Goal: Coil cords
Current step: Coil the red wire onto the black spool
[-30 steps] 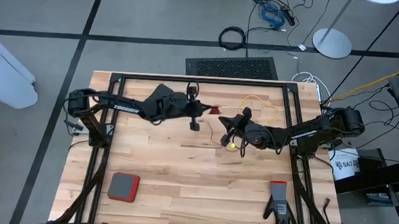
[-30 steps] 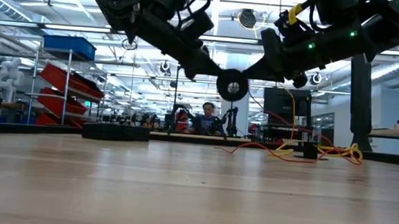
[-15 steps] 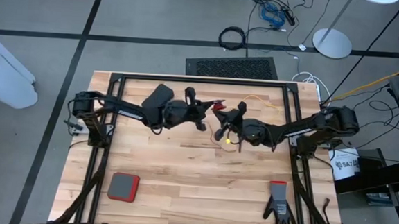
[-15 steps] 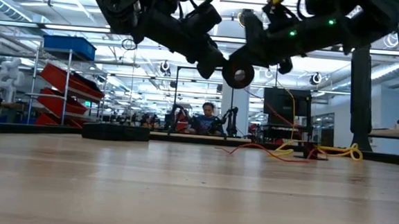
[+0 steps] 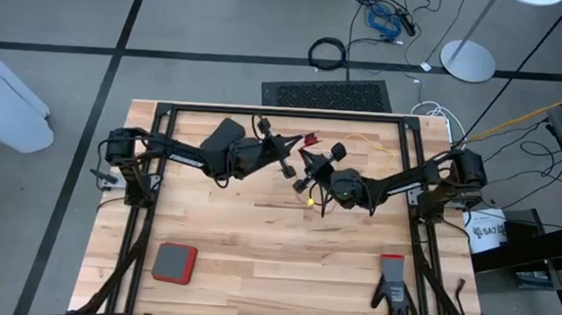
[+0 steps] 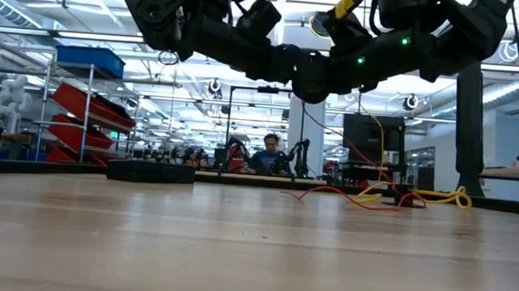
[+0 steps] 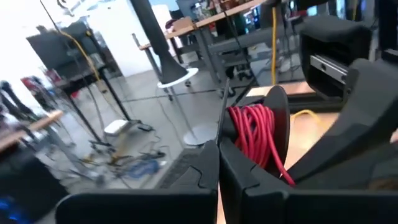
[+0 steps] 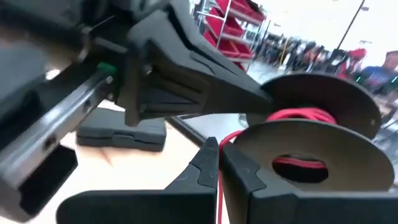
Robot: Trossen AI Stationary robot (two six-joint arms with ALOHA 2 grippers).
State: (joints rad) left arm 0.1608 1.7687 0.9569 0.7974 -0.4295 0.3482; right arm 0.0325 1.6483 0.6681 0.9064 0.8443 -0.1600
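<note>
Both my arms reach in over the far middle of the bench [image 5: 256, 244] and meet there, lifted well clear of the wood. My left tool [image 5: 288, 164] comes in from the left, its fingers [image 7: 205, 177] pressed together with no gap; they pinch the rim of a reel's black disc. Just past those fingertips sits this small round black reel [image 7: 268, 134] wound with red cord [image 7: 254, 138], held up off the bench by the tip of the tool. My right tool [image 5: 304, 176] comes in from the right, its fingers [image 8: 239, 171] likewise fully together. From the right wrist the same reel [image 8: 317, 140] shows flat-face on, red windings between its two black discs, with a short run of red cord leading from it down to the seam of my closed right fingers; I cannot tell whether that strand is actually clamped there. The two tools are almost touching. On the far right part of the bench lies the yellow cord [image 6: 437, 198] in loose loops, with a loose red strand [image 6: 329, 193] trailing beside it, both flat on the wood. A black box [image 5: 226, 132] lies on the far left of the bench under my left arm. Near the front edge, a red-and-grey pad [image 5: 173, 263] sits at left and a dark glove [image 5: 393, 287] at right, both well apart from the tools.
</note>
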